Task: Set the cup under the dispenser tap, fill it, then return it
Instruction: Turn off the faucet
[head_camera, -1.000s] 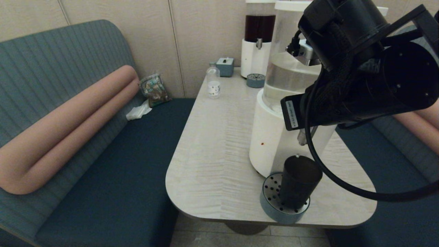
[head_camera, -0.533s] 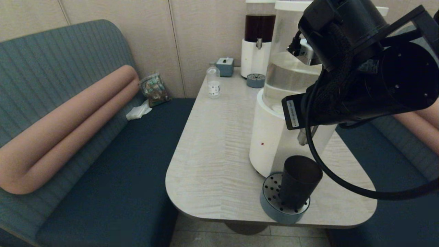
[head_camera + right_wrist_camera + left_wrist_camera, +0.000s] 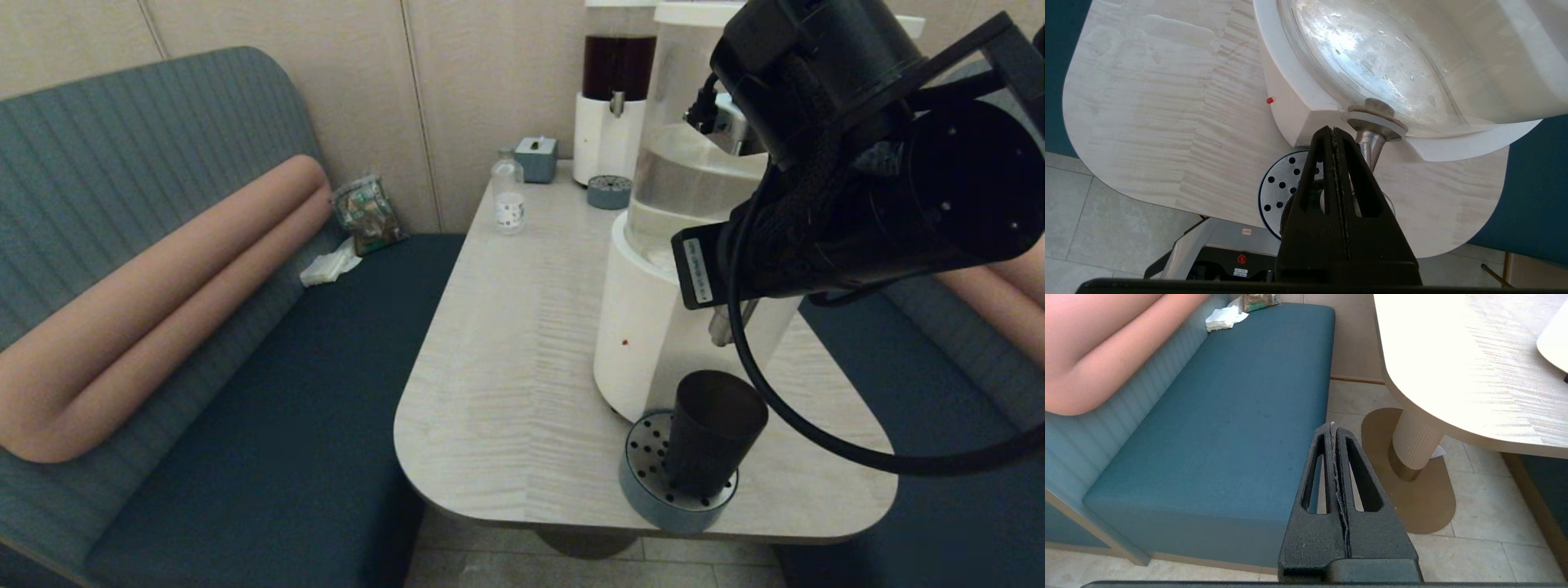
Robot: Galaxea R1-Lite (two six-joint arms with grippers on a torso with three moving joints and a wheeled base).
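Observation:
The dark tapered cup [image 3: 714, 433] stands upright on a round perforated drip tray [image 3: 645, 461], right below the silver dispenser tap [image 3: 722, 327] of the big clear-tank dispenser [image 3: 645, 327]. My right arm [image 3: 857, 163] hangs in front of the tank and hides its gripper from the head view. In the right wrist view, my right gripper [image 3: 1333, 130] is shut on nothing, its tip beside the tap [image 3: 1372, 145] and above the tray [image 3: 1280, 183]; the fingers hide most of the cup. My left gripper [image 3: 1332, 425] is shut and parked low over the bench edge.
A small clear bottle [image 3: 508, 196], a grey box [image 3: 535, 158] and a dark-liquid dispenser [image 3: 614, 98] with its own tray stand at the table's far end. Blue benches [image 3: 269, 392] flank the table [image 3: 506, 367]. The drip tray sits at the table's near edge.
The right arm has shifted only very slightly. A small glint at the cup's rim one second ago is gone. The cup has not moved.

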